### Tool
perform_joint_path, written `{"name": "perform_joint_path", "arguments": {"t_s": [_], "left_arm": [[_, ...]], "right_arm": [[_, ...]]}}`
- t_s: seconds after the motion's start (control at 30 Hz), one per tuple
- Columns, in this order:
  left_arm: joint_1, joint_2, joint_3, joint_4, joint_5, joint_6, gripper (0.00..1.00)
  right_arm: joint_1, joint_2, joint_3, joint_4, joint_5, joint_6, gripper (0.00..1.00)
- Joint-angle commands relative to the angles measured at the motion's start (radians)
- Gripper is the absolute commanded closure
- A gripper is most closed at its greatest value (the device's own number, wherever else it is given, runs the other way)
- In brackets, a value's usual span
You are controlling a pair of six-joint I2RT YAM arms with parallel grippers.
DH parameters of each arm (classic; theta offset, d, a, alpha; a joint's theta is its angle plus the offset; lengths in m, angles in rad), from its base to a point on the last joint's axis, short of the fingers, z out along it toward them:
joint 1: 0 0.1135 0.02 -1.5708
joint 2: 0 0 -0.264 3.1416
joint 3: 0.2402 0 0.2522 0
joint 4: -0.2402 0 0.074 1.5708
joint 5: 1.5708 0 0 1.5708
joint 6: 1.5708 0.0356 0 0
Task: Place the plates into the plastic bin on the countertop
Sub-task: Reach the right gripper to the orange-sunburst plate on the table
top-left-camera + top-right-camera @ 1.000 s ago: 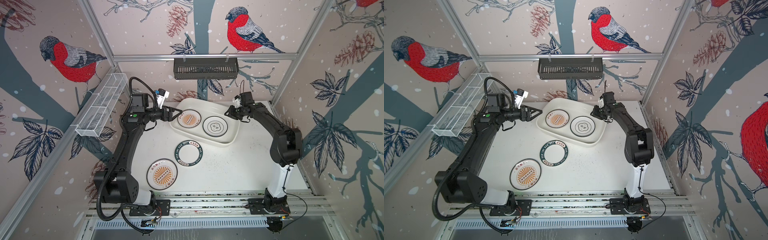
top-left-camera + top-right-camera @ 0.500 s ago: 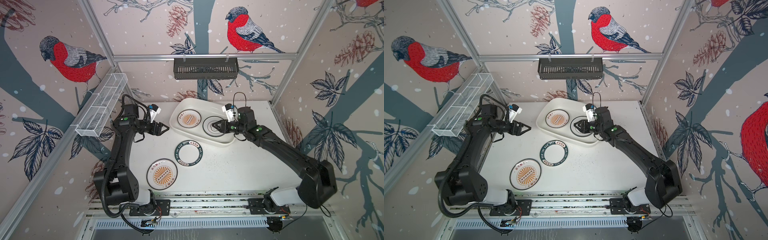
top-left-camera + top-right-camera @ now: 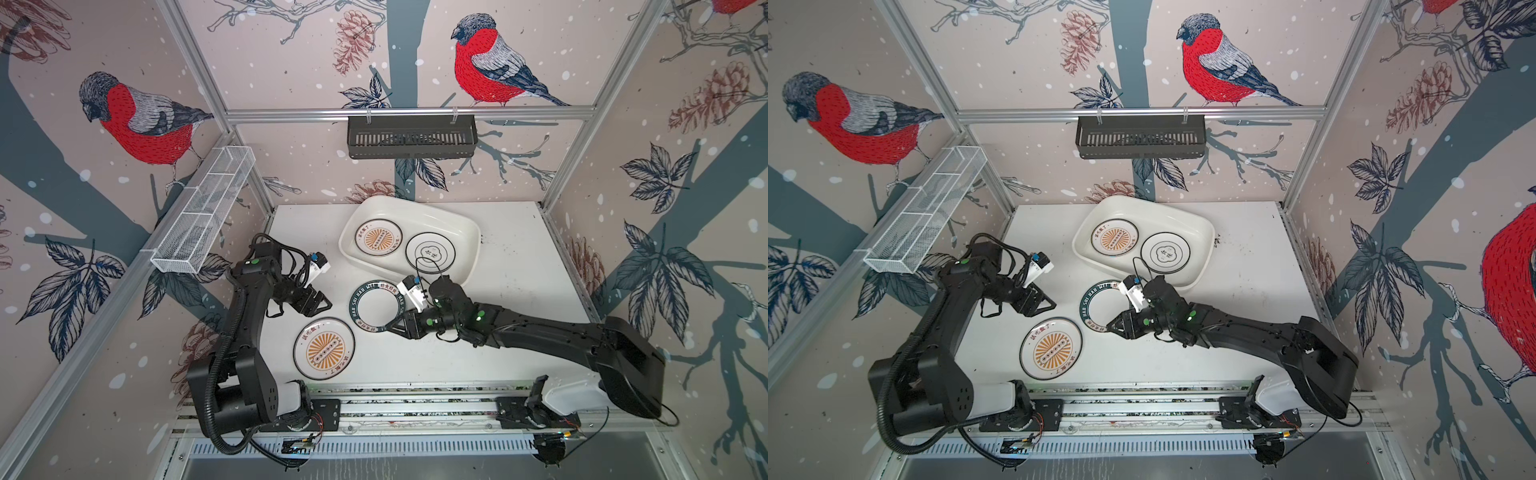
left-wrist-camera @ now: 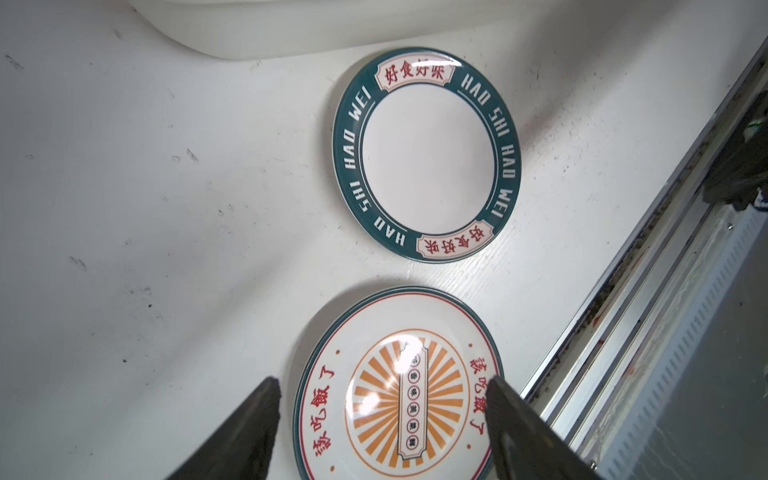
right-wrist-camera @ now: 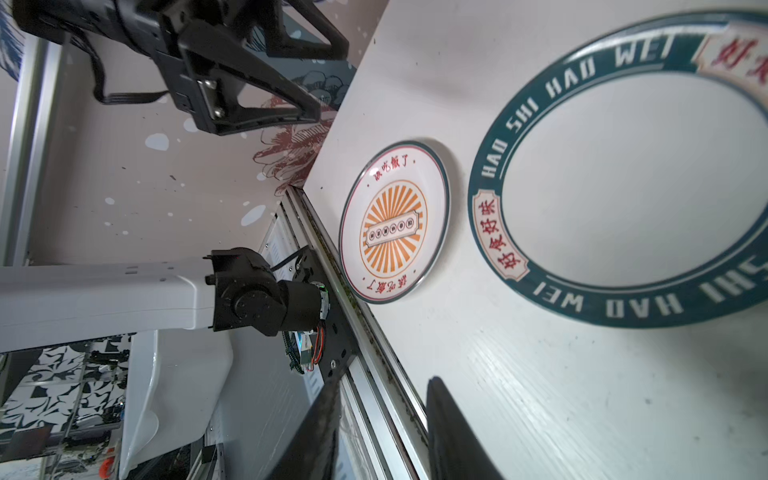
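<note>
The bin (image 3: pixel 419 206) stands at the back edge of the tabletop (image 3: pixel 511 299), near its middle, and 2 plates are already laid flat in it side by side: a sunburst plate (image 3: pixel 378 237) and a plate with a dark emblem (image 3: pixel 430 252), probably so that room is left for stacking. 2 more plates lie outside it, so the task is judged about half done: a green-rimmed plate (image 3: pixel 376 306) in the middle of the tabletop, and a second sunburst plate (image 3: pixel 324 349) near the front edge, toward the left corner. The left gripper (image 3: pixel 325 300) is held above this second sunburst plate with its fingers wide apart and empty, seemingly lined up for its rim. The right gripper (image 3: pixel 390 327) is held well above the front right rim of the green-rimmed plate, with its fingers a little apart and nothing between them. They do not touch the rim. Extra rim lines under the second sunburst plate suggest a stack, but this is not certain.
</note>
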Motion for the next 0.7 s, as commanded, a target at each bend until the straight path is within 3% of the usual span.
{"name": "perform_joint_path", "arguments": {"t_s": [0.0, 0.23, 0.5, 0.67], "left_arm": [[0.001, -0.023, -0.029, -0.021, -0.022, 0.1, 0.22], [0.001, -0.052, -0.052, 0.022, 0.013, 0.052, 0.23], [0.002, -0.137, 0.015, 0.098, 0.104, -0.178, 0.23], [0.001, -0.194, 0.016, 0.163, 0.176, -0.216, 0.22]], "right_arm": [[0.047, 0.06, -0.014, 0.157, 0.066, 0.116, 0.63], [0.107, 0.265, 0.058, 0.218, 0.092, 0.235, 0.63], [0.125, 0.428, 0.155, 0.213, 0.09, 0.328, 0.64], [0.141, 0.507, 0.159, 0.328, 0.078, 0.401, 0.64]]}}
